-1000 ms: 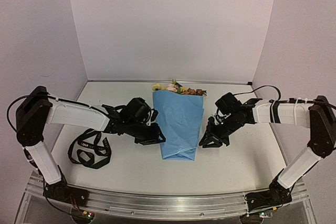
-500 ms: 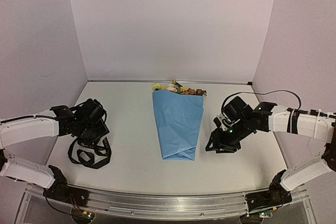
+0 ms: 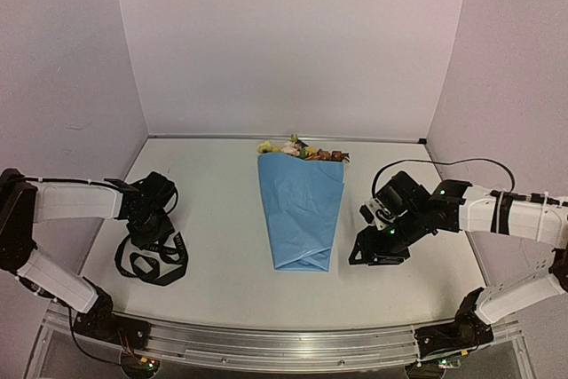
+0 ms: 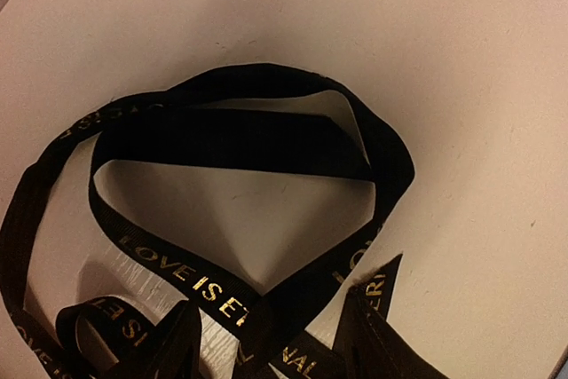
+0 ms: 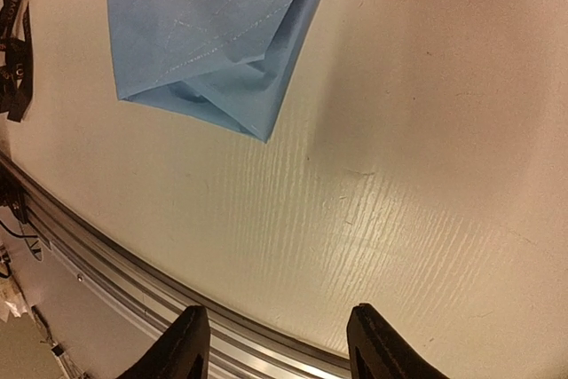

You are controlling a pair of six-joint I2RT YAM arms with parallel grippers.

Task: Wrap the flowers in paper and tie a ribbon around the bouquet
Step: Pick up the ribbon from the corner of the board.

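left end effector (image 4: 273, 348): parted, empty — long black gold-lettered ribbon (image 4: 232, 138) coiled directly beneath | handling: likely limp, light, slippery (pinch a single flat strand) | right end effector (image 5: 277, 343): parted, empty; light-blue paper cone bouquet (image 5: 204, 33) ahead-left on surface (image 5: 426, 130)
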